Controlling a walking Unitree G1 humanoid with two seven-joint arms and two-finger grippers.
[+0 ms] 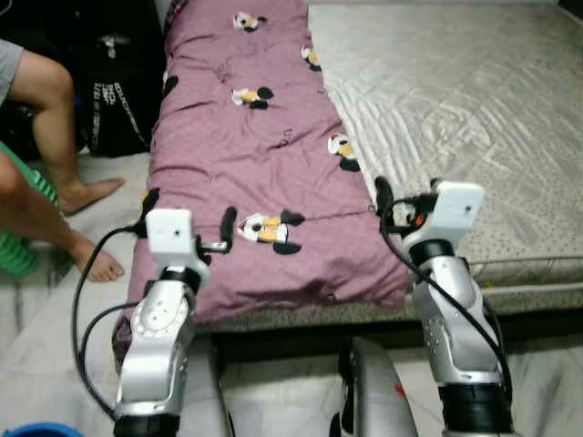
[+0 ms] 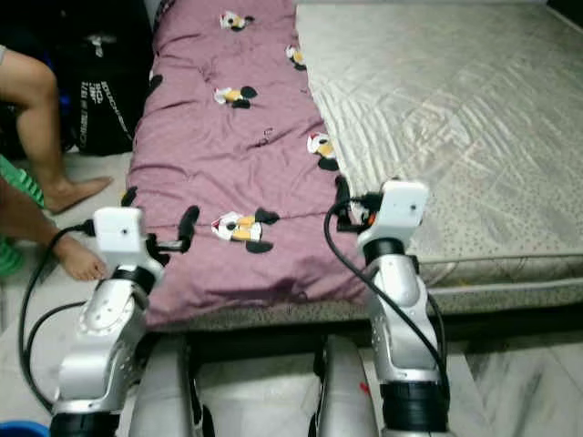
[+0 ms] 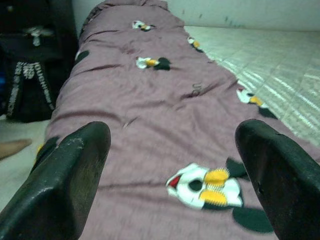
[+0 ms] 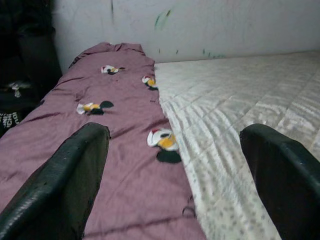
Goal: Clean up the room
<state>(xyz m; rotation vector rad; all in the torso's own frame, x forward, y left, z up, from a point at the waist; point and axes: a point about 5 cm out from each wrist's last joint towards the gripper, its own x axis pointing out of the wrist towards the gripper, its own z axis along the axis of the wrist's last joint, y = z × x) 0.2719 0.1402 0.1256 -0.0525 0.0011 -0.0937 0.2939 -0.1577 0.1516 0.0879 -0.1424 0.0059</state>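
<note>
Left eye view shows me standing at the foot edge of a low bed with a pale quilted mattress, where a mauve padded quilt printed with cartoon mice lies folded lengthwise along the bed's left side, its near end hanging over the foot edge. I judge the step in hand is the reach for that quilt's near end, to fold or lift it away. My left gripper hovers just above the quilt's near left corner, fingers spread wide and holding nothing; my right gripper hangs at the quilt's near right corner, where quilt meets bare mattress, jaws likewise parted and empty. Next I would lower both together and pinch the fabric at each corner. A person's bare legs stand on the floor just left of the bed, so I'd keep the left arm's swing tight.
</note>
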